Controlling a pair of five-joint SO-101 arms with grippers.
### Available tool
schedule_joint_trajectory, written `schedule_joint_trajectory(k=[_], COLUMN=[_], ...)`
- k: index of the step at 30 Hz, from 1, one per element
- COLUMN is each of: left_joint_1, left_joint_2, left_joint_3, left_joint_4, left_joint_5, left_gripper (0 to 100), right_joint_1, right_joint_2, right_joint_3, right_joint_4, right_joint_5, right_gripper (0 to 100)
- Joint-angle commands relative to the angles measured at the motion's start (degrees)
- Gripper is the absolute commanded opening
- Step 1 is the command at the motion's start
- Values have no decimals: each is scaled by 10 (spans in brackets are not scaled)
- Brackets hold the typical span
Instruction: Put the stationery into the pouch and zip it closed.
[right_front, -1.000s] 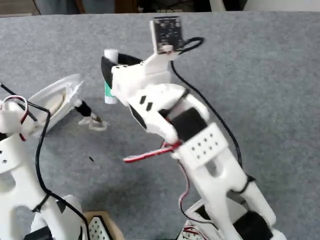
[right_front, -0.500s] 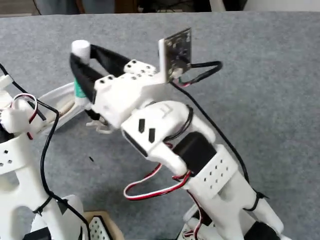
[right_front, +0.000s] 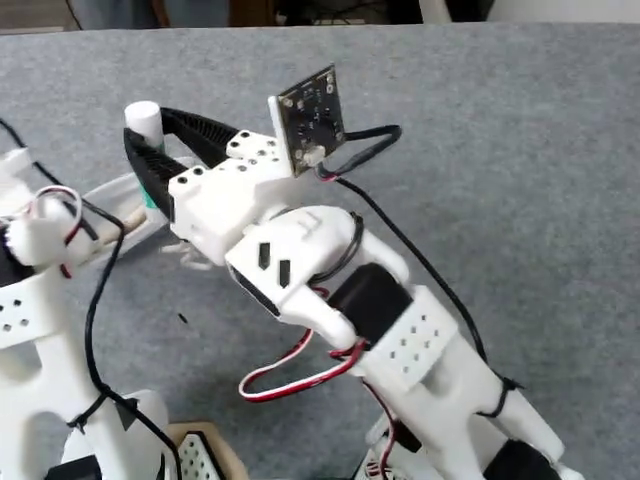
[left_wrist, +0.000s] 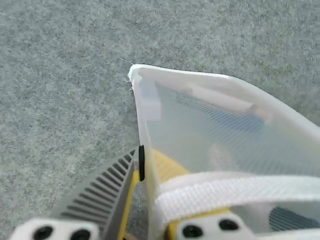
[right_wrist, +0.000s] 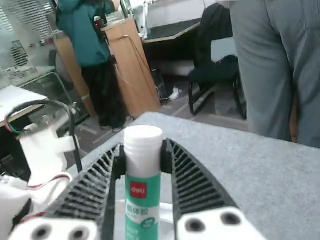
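Now the pouch (left_wrist: 210, 130) is held open, its rim pinched by the left gripper (left_wrist: 142, 167), and some items are seen inside. Near its mouth, the right gripper (right_wrist: 143, 146) is clamped on the upright glue stick (right_wrist: 142, 187), which is not yet dropped in. Zipping is judged undone.

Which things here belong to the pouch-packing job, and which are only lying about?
Job: pouch, in left gripper; glue stick, in right gripper.
Lying about: dark speck on the table; tan box corner; small pale item near pouch, unclear.

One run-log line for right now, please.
right gripper: shut on glue stick, upright | left gripper: shut on pouch rim | pouch: mouth open, unzipped | glue stick: by pouch mouth
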Motion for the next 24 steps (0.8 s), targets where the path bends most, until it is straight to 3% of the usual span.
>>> schedule_joint_trajectory(k=[1, 7, 12, 24], left_joint_1=[53, 177, 305, 278], left_joint_2=[-18, -18, -22, -45], left_joint_3=[-17, -98, -66, -17], left_joint_4=[5, 6, 6, 3], left_joint_5=[5, 5, 6, 5], left_gripper=[28, 28, 28, 29], right_joint_1=[44, 84, 91, 102], right_joint_2=[-38, -82, -106, -224], right_joint_3=[-3, -1, 11, 173], right_joint_4=[-44, -47, -1, 1], right_joint_5=[5, 5, 5, 1], right_gripper=[12, 12, 12, 12])
